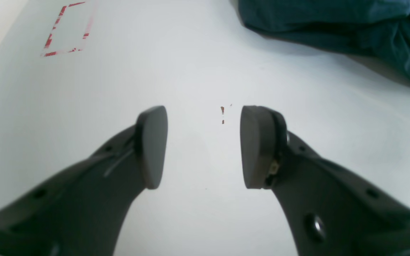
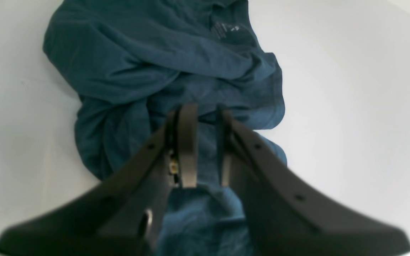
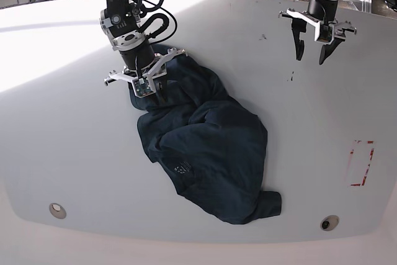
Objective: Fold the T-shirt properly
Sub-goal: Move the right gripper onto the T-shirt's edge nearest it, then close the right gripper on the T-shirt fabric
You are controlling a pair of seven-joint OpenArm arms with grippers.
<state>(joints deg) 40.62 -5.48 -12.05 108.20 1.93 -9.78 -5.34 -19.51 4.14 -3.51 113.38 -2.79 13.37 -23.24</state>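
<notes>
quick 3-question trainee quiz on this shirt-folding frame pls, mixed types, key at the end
1. True or false: the left gripper is holding the T-shirt.
2. Which gripper is over the shirt? A) left B) right C) both
3. Fill in: the red outlined rectangle is marked on the ___.

Key:
1. False. Its jaws stand open over bare table, clear of the cloth.
2. B. The right gripper is well above the crumpled shirt with nothing between its narrowly parted jaws.
3. Table.
</notes>
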